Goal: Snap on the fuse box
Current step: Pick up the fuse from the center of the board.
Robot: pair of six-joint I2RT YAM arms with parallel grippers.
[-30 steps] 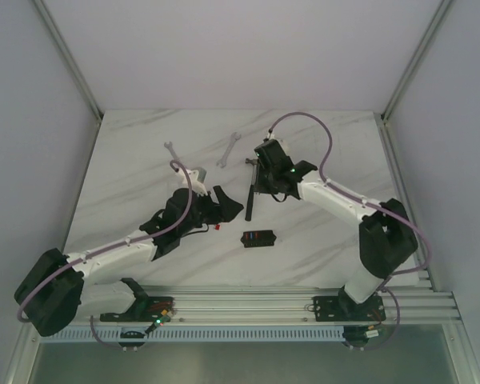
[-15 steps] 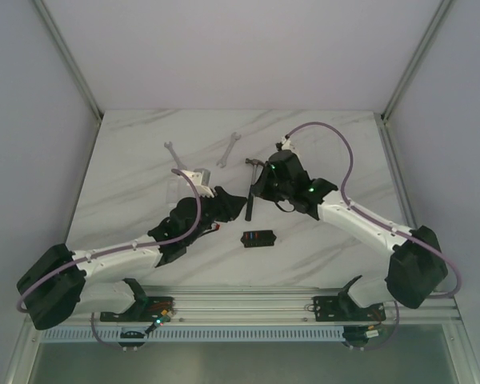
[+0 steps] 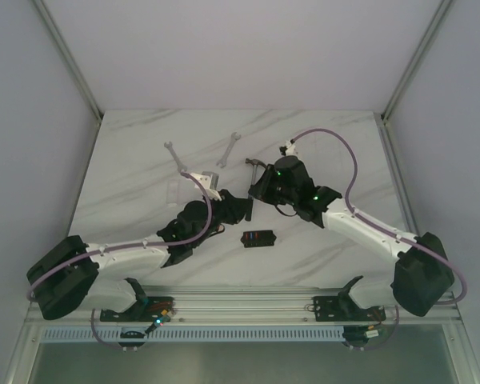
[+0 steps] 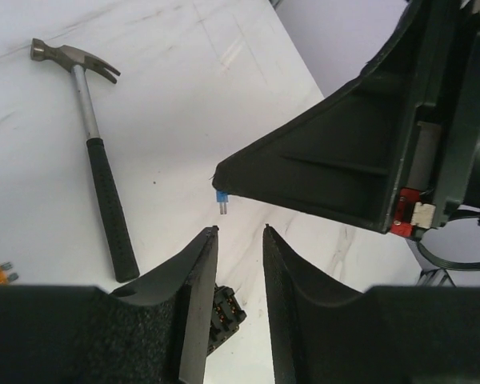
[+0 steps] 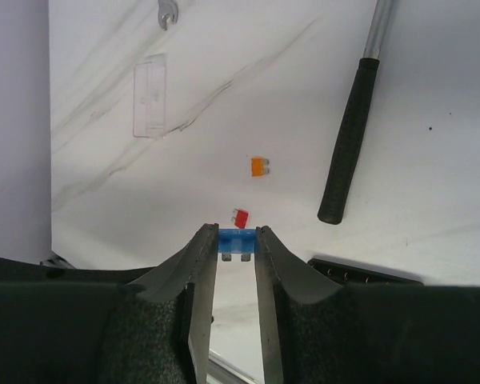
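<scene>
On the surface (image 3: pixel 128 184), at 6 o'clock from the right hand (image 3: pixel 253 194) in the top view, lies the fuse box (image 3: pixel 258 238). That hand is clamped on a blue fuse (image 5: pixel 236 242). The left hand (image 4: pixel 241 230) stands narrowly apart (nothing between its fingers), with a hammer (image 4: pixel 104 208) at its 1 o'clock.

Lit brightly and evenly from above, with only faint, soft shadows on the table (image 3: pixel 128 160). Somewhat soft and low in detail in the top view. Washed out to near white on the table in both wrist views. Sharp on the hammer (image 4: pixel 108 200) in the left wrist view, blurred and almost black on the near fingers (image 4: pixel 196 320) there and in the right wrist view.
</scene>
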